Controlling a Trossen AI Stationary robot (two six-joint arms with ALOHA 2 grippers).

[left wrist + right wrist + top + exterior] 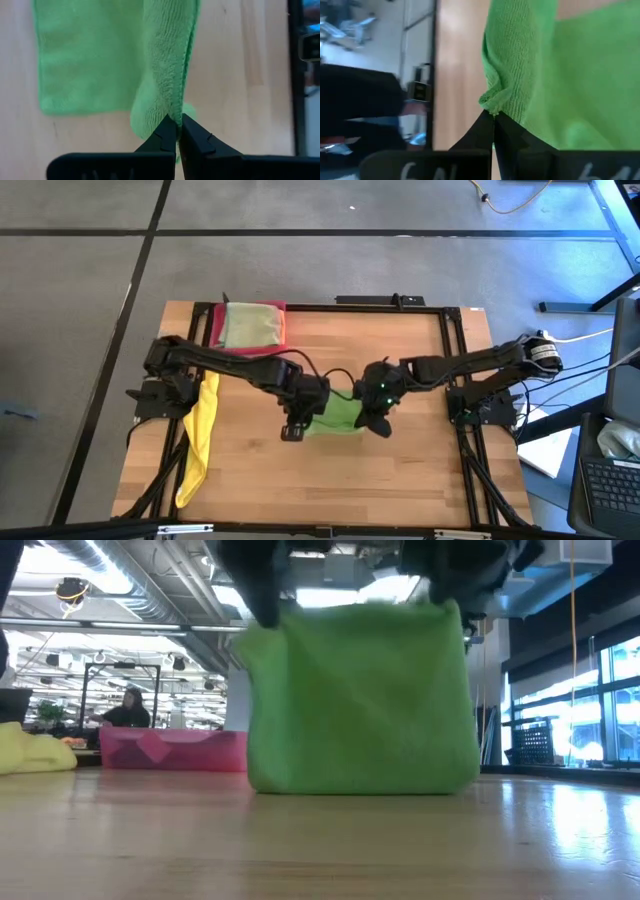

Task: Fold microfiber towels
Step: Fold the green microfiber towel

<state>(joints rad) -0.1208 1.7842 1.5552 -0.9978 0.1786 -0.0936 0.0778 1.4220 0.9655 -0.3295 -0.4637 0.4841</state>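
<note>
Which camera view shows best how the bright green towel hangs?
The low view: the bright green towel hangs as a broad sheet, its lower edge on the table. The high view hides most of it under the arms; each wrist view shows only part of it, close up.

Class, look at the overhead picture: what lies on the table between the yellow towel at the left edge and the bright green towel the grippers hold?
In the high view, only bare wood lies on the table between the yellow towel and the bright green towel; the left arm crosses above that stretch.

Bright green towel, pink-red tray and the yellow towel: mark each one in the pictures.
bright green towel [365, 700], low view, middle of the hanging cloth face.
pink-red tray [175, 752], low view, its front wall.
yellow towel [203, 420], high view, middle of the cloth by the table's left edge.
</note>
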